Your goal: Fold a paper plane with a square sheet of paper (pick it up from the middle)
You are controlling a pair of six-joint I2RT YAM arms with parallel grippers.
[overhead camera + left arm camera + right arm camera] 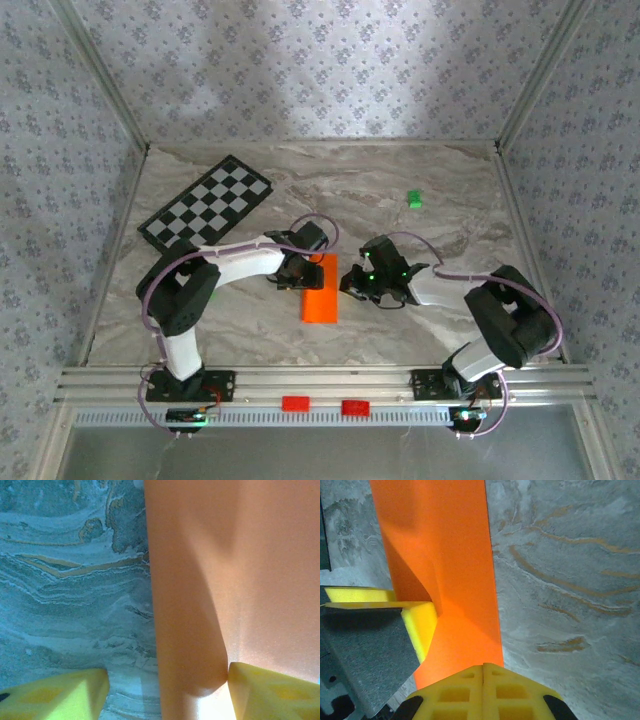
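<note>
The square sheet of paper (321, 290) lay folded into a narrow strip; nose and wings, I judged, were not yet made. My left jaws stood apart over its far end, my right jaws pressed together at its edge.

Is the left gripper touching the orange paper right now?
Touching. The right wrist view shows one yellow finger of the left gripper pressed against the orange paper with no gap.
</note>
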